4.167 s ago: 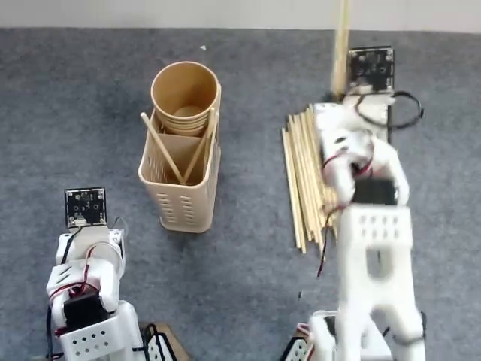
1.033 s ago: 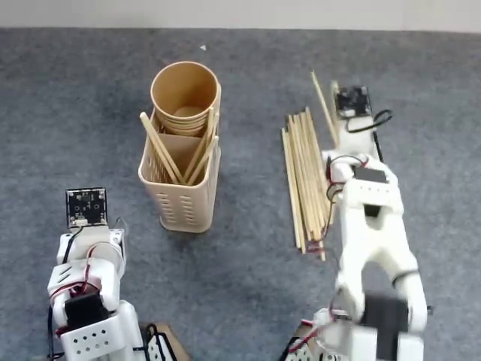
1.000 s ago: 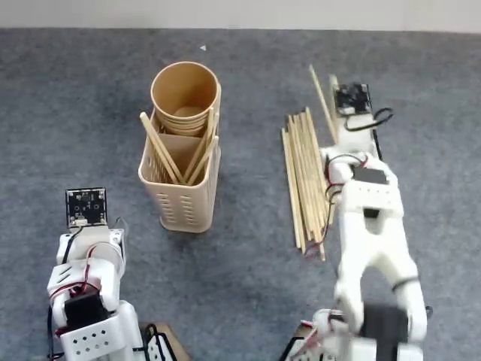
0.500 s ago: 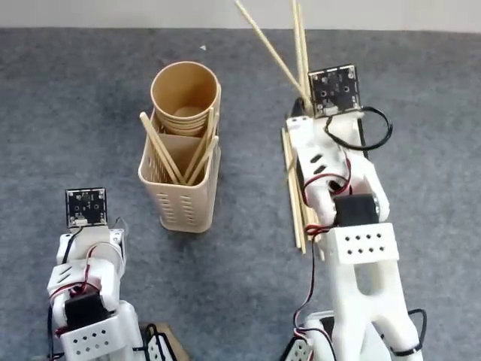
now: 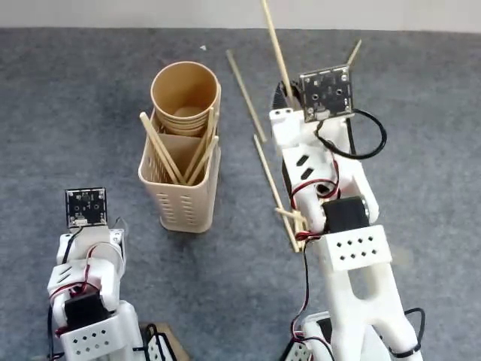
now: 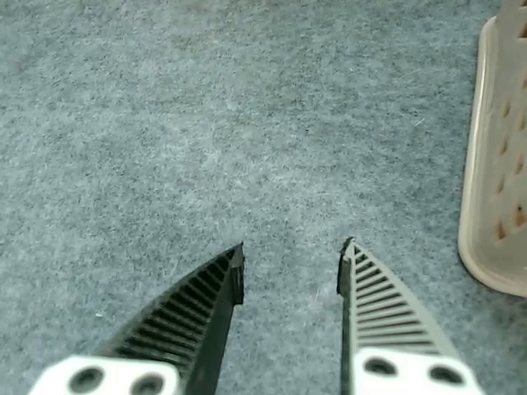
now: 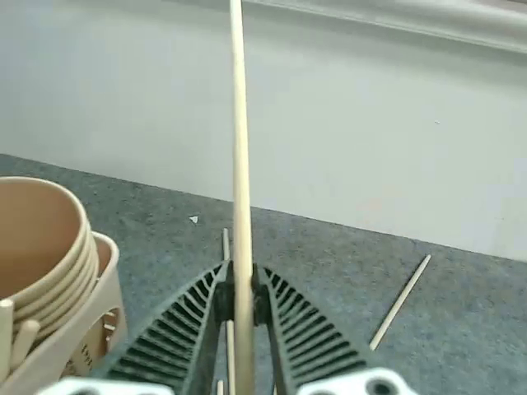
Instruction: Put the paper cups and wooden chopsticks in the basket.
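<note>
Chopstick [image 7: 239, 123], one, in right gripper [image 7: 242, 273], one basket [image 5: 180, 204]

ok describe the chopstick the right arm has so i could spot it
Start at the beige basket; the right arm stands beside it. The chopstick is clamped in that arm's jaws, sticking up off the carpet, while the loose chopsticks nearby lie flat.

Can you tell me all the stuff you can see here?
basket: one, beige, on the carpet between the arms.
paper cups: nested stack, tan, basket's far compartment.
chopsticks in basket: several, pale wood, near compartment.
loose chopsticks: at least three, pale wood, scattered around right arm.
held chopstick: one, pale wood, upright in right pincer.
carpet: one, grey, under everything.
left pincer: open, black, above carpet beside basket.
right pincer: shut, black, on the held chopstick.
</note>
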